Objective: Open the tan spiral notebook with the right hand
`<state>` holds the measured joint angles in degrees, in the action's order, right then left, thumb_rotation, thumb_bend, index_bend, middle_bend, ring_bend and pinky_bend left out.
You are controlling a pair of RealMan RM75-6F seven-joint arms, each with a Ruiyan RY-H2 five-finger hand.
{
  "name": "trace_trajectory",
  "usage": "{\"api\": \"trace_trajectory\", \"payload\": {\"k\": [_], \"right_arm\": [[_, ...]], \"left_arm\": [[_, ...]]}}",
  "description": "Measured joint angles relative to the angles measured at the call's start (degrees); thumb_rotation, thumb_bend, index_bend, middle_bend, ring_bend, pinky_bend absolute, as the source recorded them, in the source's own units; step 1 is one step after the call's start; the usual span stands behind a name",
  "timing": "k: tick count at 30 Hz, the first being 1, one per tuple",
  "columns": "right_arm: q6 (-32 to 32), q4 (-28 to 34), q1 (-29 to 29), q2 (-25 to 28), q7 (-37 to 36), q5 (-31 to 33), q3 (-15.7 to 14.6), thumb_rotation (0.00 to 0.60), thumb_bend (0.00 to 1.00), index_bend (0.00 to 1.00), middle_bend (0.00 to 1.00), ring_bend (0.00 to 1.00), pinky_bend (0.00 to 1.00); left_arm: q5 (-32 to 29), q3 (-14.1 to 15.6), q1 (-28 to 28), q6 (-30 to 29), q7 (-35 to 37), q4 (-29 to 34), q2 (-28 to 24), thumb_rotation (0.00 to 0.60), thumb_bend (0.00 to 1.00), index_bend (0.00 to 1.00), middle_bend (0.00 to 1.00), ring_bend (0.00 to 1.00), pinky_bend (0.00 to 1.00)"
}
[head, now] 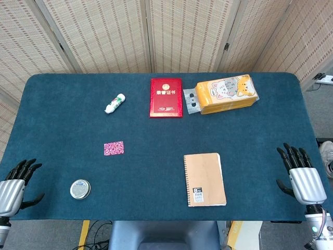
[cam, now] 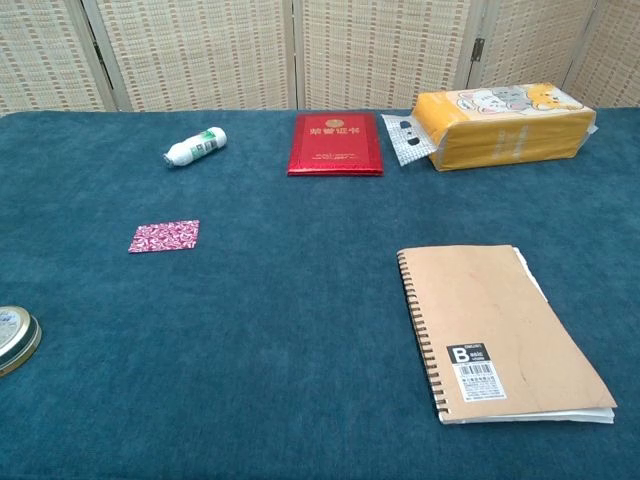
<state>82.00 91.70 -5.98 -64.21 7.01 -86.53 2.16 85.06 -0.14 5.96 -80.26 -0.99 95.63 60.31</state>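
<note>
The tan spiral notebook (head: 204, 179) (cam: 497, 330) lies closed and flat on the blue table, right of centre near the front edge, with its wire binding along its left side. My right hand (head: 302, 175) hovers above the table's right front corner, well to the right of the notebook, fingers spread and holding nothing. My left hand (head: 15, 185) hovers above the left front corner, also with fingers apart and nothing in it. Neither hand shows in the chest view.
At the back stand a red certificate booklet (head: 166, 97), an orange tissue pack (head: 227, 94) and a small white bottle (head: 115, 103). A pink patterned card (head: 113, 148) lies mid-left and a round tin (head: 80, 189) sits near the front left.
</note>
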Motion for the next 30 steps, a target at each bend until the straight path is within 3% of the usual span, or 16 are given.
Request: {"api": "trace_trajectory", "payload": {"k": [14,20,30], "right_arm": [[0.1,-1.3,-0.7,-1.0,-1.2,-2.5,-0.4,0.600,0.28,0.00,0.00,0.00,0.00],[1.4,-8.5,-2.4,-6.4,-5.7,-10.2,-1.9,0.600,0.26,0.00,0.00,0.00,0.00],[1.4,-20.8,-4.5,-16.0,-8.8,-15.3,-4.7,0.600,0.25,0.00,0.00,0.00,0.00]], "left_arm": [[-0.7,-0.1,0.3,0.6,-0.7,-0.2,0.3,0.600,0.24,0.19,0.11,0.03,0.18],[-1.7,-0.3,0.5,1.4,-0.6,-0.4,0.3,0.600,0.24,0.19,0.11,0.03,0.18],[-1.5,-0.4,-0.2,0.1,0.4,0.0,-0.2,0.600,0.24,0.19,0.11,0.03,0.18]]}}
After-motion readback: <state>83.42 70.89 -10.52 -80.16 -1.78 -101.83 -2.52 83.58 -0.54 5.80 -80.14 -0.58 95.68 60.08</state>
